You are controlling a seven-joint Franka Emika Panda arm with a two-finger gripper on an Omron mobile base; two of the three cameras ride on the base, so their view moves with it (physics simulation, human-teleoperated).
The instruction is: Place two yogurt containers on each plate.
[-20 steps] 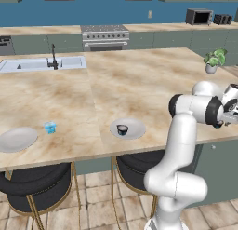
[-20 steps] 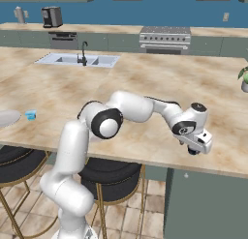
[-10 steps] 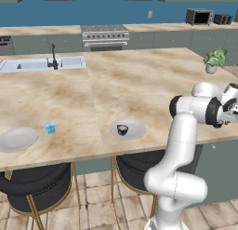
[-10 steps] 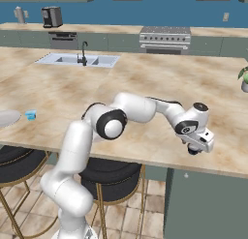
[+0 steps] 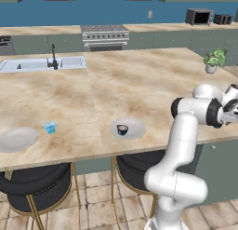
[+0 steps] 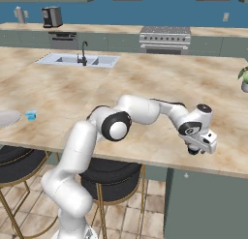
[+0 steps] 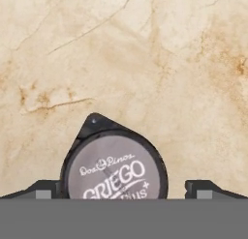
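Hand view: claw [image 7: 121,190] pointing straight down, fingers wide apart astride a dark yogurt container [image 7: 114,168] on the counter [image 7: 145,64].

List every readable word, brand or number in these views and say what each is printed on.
"Dos Pinos" – small script on the yogurt container's lid
"GRIEGO" – large letters on that lid
Line beneath "GRIEGO" – partly cut off, reads "plus+"
Light blue cup – too small to read
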